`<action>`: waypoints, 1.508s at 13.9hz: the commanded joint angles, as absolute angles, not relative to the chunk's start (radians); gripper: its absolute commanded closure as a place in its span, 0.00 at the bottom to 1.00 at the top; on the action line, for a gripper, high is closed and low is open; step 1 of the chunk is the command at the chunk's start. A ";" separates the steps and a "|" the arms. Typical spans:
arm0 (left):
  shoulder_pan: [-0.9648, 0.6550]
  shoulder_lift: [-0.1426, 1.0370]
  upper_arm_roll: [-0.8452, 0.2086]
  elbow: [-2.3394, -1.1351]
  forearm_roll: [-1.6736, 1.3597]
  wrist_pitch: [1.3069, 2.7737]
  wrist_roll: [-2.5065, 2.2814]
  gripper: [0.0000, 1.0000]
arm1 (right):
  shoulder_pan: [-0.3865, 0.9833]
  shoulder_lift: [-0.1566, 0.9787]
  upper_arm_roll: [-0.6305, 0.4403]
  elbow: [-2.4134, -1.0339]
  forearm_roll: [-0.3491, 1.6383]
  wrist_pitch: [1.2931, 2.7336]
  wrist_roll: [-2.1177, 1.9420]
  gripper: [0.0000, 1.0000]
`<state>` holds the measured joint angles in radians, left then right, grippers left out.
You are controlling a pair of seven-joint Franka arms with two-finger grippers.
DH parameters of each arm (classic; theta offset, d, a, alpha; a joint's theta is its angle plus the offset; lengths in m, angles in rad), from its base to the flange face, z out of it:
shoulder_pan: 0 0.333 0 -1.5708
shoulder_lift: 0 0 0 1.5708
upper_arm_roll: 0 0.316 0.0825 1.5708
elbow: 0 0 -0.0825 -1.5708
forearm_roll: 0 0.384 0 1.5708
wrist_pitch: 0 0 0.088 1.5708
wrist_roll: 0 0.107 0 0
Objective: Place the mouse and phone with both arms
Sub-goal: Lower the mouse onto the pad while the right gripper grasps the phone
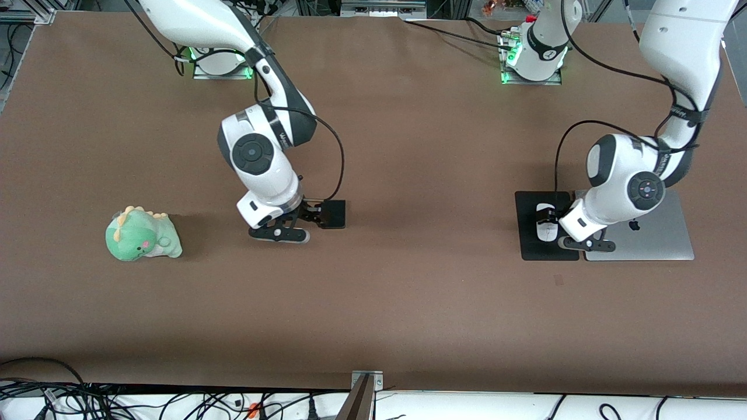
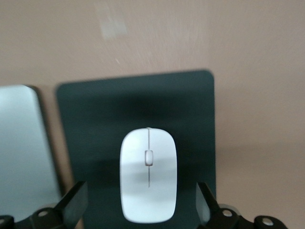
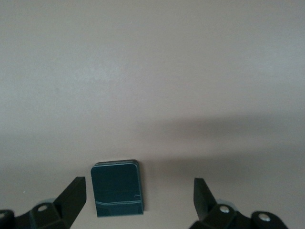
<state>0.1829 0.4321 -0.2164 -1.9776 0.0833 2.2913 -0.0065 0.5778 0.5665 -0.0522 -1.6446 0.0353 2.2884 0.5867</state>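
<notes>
Now left gripper (image 2: 141, 202) jaws spread over mouse (image 2: 148, 174); right gripper (image 3: 139, 202) jaws spread over phone (image 3: 116, 188).

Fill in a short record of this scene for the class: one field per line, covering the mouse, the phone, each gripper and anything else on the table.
mouse: lying on the black mat, between the open fingers
phone: flat on the bare table, not held
left gripper: open, over the mouse
right gripper: open, over the phone
laptop: closed, silver, beside the mat
plush dinosaur: green, toward the right arm's end
</notes>
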 commanded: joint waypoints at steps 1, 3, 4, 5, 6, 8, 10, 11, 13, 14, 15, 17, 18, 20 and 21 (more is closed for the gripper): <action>0.198 0.377 -0.230 -1.844 0.100 2.104 -0.003 0.00 | 0.623 0.595 -0.063 -1.670 0.041 2.368 0.598 0.00; 0.207 0.355 -0.233 -1.761 0.097 2.021 0.052 0.00 | 0.646 0.617 -0.063 -1.696 0.041 2.443 0.598 0.00; 0.206 0.318 -0.232 -1.737 0.094 1.991 0.101 0.00 | 0.655 0.626 -0.063 -1.724 0.040 2.500 0.598 0.00; 0.206 0.275 -0.232 -1.721 0.078 1.956 0.113 0.00 | 0.666 0.630 -0.063 -1.755 0.040 2.555 0.598 0.00; 0.206 0.228 -0.232 -1.704 0.069 1.901 0.118 0.00 | 0.673 0.640 -0.064 -1.776 0.040 2.598 0.595 0.00; 0.203 0.160 -0.235 -1.652 0.066 1.772 0.118 0.00 | 0.676 0.653 -0.064 -1.799 0.032 2.640 0.594 0.00; 0.195 0.123 -0.238 -1.594 0.064 1.672 0.118 0.00 | 0.696 0.667 -0.067 -1.807 0.031 2.666 0.594 0.00; 0.195 0.111 -0.251 -1.574 0.058 1.640 0.118 0.00 | 0.698 0.670 -0.067 -1.816 0.031 2.684 0.594 0.00; 0.195 0.089 -0.265 -1.542 0.046 1.592 0.118 0.00 | 0.703 0.676 -0.069 -1.828 0.029 2.704 0.594 0.00; 0.195 0.077 -0.265 -1.543 0.035 1.583 0.117 0.00 | 0.706 0.678 -0.071 -1.835 0.028 2.710 0.592 0.00; 0.195 0.072 -0.264 -1.542 0.003 1.568 0.111 0.00 | 0.706 0.680 -0.071 -1.847 0.028 2.726 0.591 0.00; 0.192 0.032 -0.250 -1.564 -0.032 1.546 0.098 0.00 | 0.709 0.681 -0.071 -1.856 0.028 2.740 0.589 0.00; 0.184 0.023 -0.247 -1.565 -0.034 1.528 0.080 0.00 | 0.709 0.683 -0.071 -1.856 0.028 2.740 0.589 0.00; 0.122 0.018 -0.181 -1.563 -0.032 1.525 0.063 0.00 | 0.712 0.687 -0.071 -1.856 0.026 2.740 0.588 0.00; 0.071 0.017 -0.126 -1.563 -0.031 1.523 0.061 0.00 | 0.713 0.687 -0.071 -1.856 0.026 2.740 0.588 0.01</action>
<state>0.1526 0.0385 -0.2156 -1.5575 -0.0165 1.5399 0.0781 0.6956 0.6895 -0.0569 -1.8432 0.0335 2.7205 0.5868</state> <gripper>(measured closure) 0.000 0.000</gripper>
